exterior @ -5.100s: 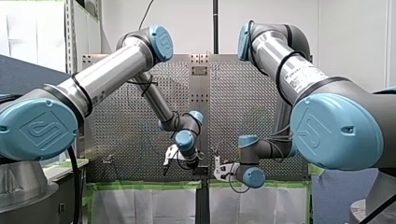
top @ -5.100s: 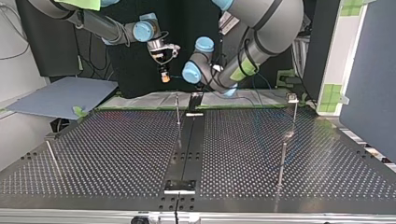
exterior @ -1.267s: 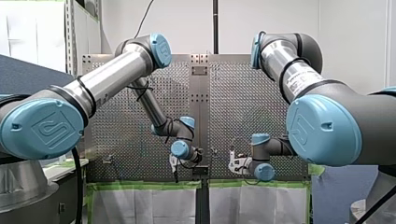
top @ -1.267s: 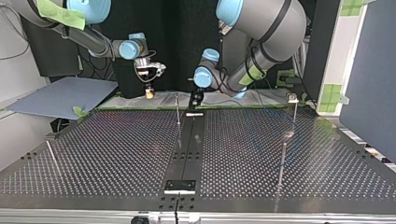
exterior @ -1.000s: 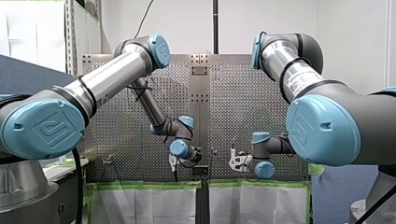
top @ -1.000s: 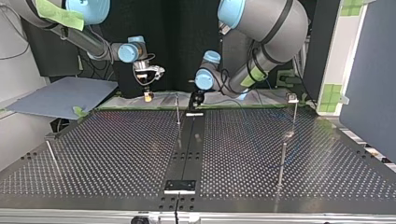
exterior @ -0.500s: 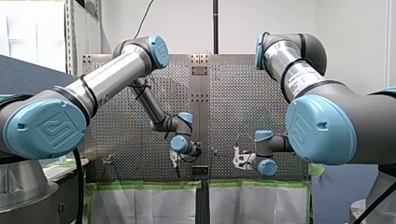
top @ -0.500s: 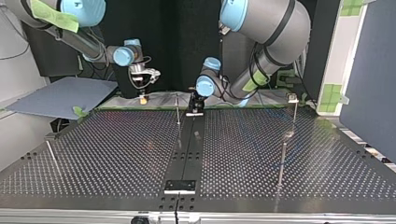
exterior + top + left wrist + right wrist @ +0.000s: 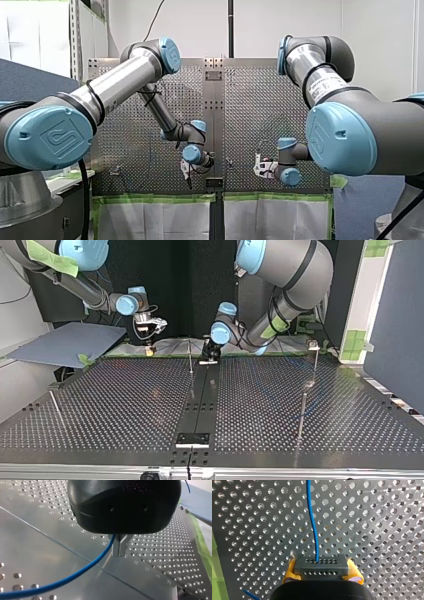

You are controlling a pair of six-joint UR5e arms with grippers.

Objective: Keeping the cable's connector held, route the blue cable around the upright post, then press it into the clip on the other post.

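The connector (image 9: 321,565) is being clamped between the yellow pads (image 9: 287,573) of my right gripper (image 9: 321,572), its drilled face turned outward, so that the blue cable (image 9: 312,517) is being let out of 1 of its holes straight ahead over the perforated table (image 9: 125,405). This grasp is presumably being used as the fixed end that the task demands. In the top view that gripper is being held low at the table's far edge, to the left of the thin upright post (image 9: 190,357). My left gripper (image 9: 119,553) is being held just above the plate on the other side of that post. Its 2 metal fingers (image 9: 117,548) are being pressed together, with the cable entering at their root and trailing away below in a slack curve. The cable appears to be pinched there, probably so that its free length can be steered. With 1 gripper at each side of the post, the cable is judged as being set up for the wrap, which is not yet made. The clip (image 9: 313,345) is being carried on a post well apart at the top view's right, and nothing is being pressed into it yet.
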